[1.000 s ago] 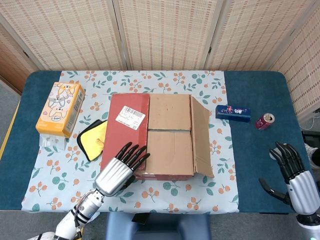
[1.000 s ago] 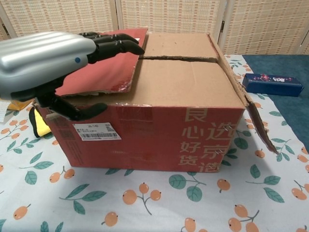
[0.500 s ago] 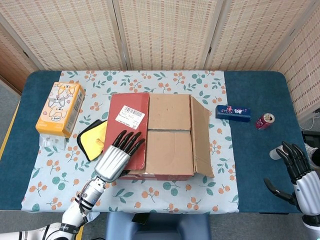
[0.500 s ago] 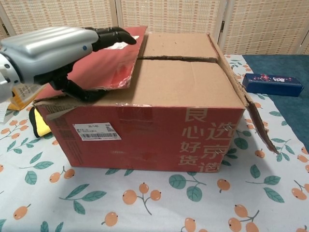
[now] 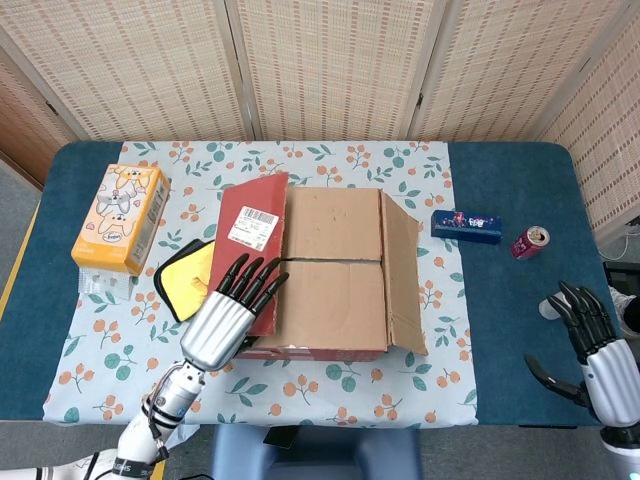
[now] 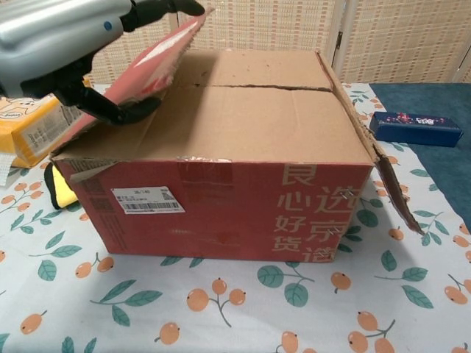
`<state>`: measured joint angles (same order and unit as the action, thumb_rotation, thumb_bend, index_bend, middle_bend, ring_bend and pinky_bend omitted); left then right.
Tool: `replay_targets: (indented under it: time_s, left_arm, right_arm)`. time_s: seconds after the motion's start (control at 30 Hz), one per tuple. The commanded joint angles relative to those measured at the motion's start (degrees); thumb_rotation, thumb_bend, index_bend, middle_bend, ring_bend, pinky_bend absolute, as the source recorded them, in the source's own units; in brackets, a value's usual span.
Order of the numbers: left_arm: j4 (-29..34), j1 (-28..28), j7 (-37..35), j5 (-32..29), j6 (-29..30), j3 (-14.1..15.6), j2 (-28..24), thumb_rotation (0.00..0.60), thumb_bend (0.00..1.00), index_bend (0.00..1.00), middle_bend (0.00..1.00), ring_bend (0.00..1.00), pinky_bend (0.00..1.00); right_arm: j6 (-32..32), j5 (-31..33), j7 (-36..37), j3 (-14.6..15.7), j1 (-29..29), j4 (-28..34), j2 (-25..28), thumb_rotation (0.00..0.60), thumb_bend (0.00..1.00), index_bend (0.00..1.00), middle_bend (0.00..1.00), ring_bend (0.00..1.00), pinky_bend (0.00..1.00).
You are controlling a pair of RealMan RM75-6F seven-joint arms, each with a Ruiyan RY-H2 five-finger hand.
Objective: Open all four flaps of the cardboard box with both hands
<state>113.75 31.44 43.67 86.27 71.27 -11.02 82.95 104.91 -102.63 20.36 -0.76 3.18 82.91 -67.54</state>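
Cardboard box: mid-table on the floral cloth. Nearest, left hand lifts the red left flap, thumb beneath, fingers on top, flap part-raised. To do well: swing it outward about its hinge, unhurried, lest it tear. Right flap folded out; two inner flaps lie shut, so contents unseen. Right hand spread, empty, well apart.

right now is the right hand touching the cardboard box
No, the right hand hovers over the blue table at its far right edge, well apart from the cardboard box.
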Motion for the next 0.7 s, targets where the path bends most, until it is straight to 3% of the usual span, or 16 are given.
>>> replay_targets:
  time_s: [0.03,0.7]
  left_arm:
    - [1.27,-0.6,2.15,0.89,1.87,-0.04,-0.49,0.6,0.46,0.0,0.0,0.0,0.0]
    - [5.51,-4.31,11.66,3.13,10.28,-1.52,-5.42,0.6,0.45,0.0,0.0,0.0,0.0]
  right_arm:
    - [-0.21,0.03,-0.09,0.03,0.03,0.11,0.01,0.6,0.35,0.0,0.0,0.0,0.0]
    - [-0.61,0.23,-1.41,-0.03,-0.37,0.8,0.14,0.6,0.35,0.0,0.0,0.0,0.0]
